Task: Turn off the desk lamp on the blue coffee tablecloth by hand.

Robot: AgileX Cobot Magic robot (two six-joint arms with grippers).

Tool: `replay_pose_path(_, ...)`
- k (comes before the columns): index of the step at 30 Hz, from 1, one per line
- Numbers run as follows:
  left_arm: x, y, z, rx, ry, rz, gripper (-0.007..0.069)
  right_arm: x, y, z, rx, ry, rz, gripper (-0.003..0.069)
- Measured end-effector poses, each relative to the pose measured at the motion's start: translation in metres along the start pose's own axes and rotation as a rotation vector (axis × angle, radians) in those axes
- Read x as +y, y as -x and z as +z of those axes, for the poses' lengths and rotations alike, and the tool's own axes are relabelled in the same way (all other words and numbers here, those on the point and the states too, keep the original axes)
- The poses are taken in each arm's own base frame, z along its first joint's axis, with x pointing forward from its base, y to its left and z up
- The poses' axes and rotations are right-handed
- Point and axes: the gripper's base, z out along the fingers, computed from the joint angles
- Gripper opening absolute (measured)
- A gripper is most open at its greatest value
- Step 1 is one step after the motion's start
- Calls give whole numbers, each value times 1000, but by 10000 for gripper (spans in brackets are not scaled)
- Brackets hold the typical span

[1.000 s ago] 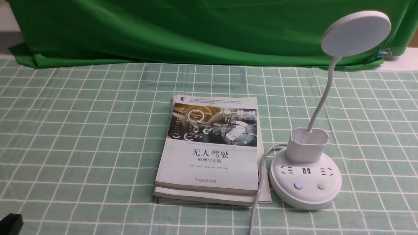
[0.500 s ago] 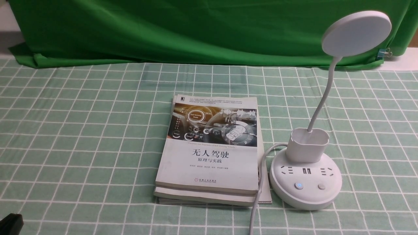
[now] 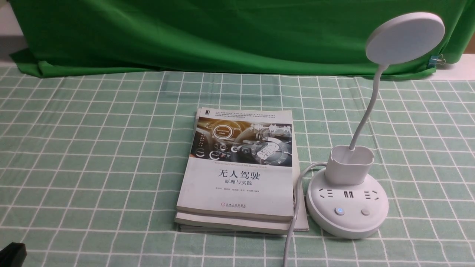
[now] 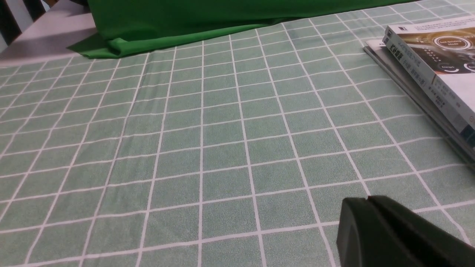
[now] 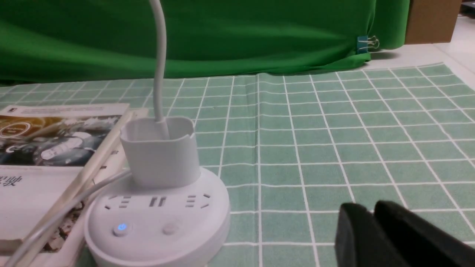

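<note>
The white desk lamp (image 3: pixel 347 209) stands on the pale green grid tablecloth (image 3: pixel 92 148) at the right, its disc head (image 3: pixel 405 38) raised on a thin neck. The left button (image 3: pixel 338 211) on the round base glows blue; the right button (image 3: pixel 365 212) is unlit. In the right wrist view the lamp base (image 5: pixel 156 218) is close, and my right gripper (image 5: pixel 371 209) is slightly open and empty, low over the cloth beside the base and not touching it. My left gripper (image 4: pixel 367 200) is shut and empty over bare cloth; only a black corner of it (image 3: pixel 11 254) shows in the front view.
A stack of books (image 3: pixel 237 174) lies just left of the lamp base, with the lamp's white cable (image 3: pixel 293 222) running along its edge toward the front. The dark green backdrop cloth (image 3: pixel 222 33) hangs at the back, held by a binder clip (image 3: pixel 436 59).
</note>
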Motion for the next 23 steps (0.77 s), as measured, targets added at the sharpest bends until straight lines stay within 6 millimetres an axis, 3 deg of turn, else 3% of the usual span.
replay_pose_path(23,0,0,0,0,0,0,0,0,1,0,-7,0,1,120)
